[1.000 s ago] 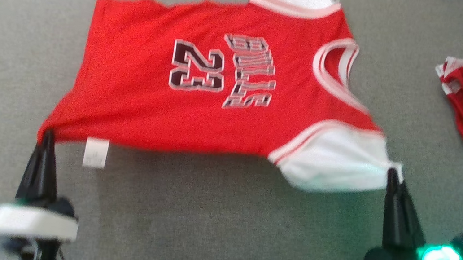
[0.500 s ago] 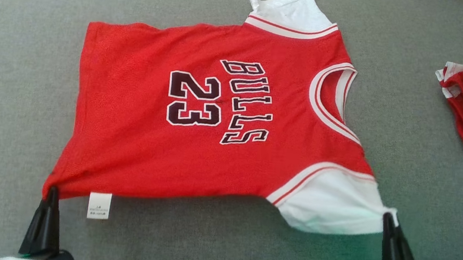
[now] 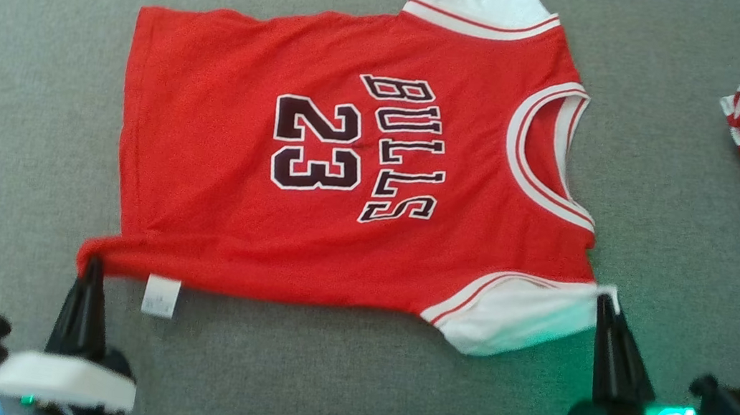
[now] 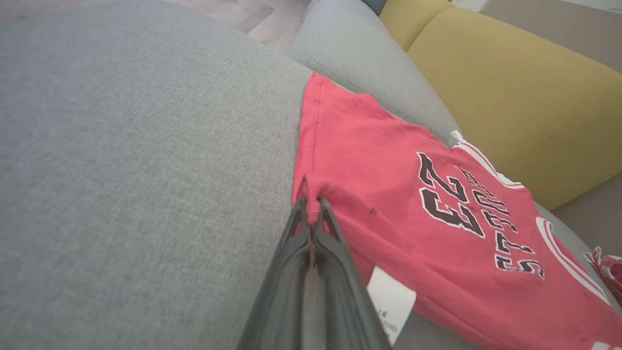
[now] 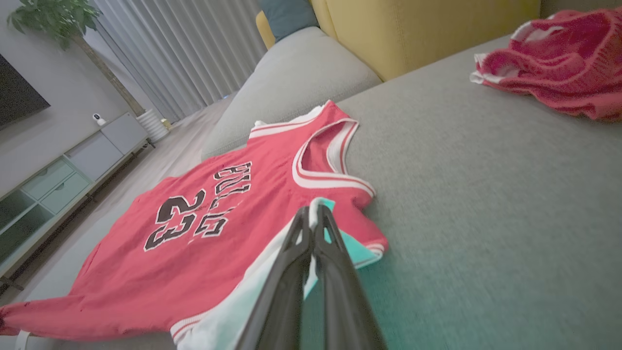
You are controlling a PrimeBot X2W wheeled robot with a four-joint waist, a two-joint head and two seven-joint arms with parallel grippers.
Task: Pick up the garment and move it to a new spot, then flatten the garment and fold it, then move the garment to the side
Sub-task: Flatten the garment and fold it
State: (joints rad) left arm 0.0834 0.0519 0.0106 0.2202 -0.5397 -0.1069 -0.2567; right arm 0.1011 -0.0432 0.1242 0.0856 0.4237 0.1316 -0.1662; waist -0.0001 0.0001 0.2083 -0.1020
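Along the near edge, closed fingers of the left gripper pinch the hem corner, and the right gripper pinches the white sleeve, of the red mesh basketball jersey. It lies flat on the grey fabric sofa cushion, lengthwise across, collar to the robot's right. The far sleeve is cropped at the top.

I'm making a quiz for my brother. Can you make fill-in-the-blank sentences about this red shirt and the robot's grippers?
The number on the jersey is ____.
The word beside it reads ____.
The right gripper pinches its ____ sleeve.
The left gripper pinches a corner coloured ____.
Missing words: 23; BULLS; white; red.
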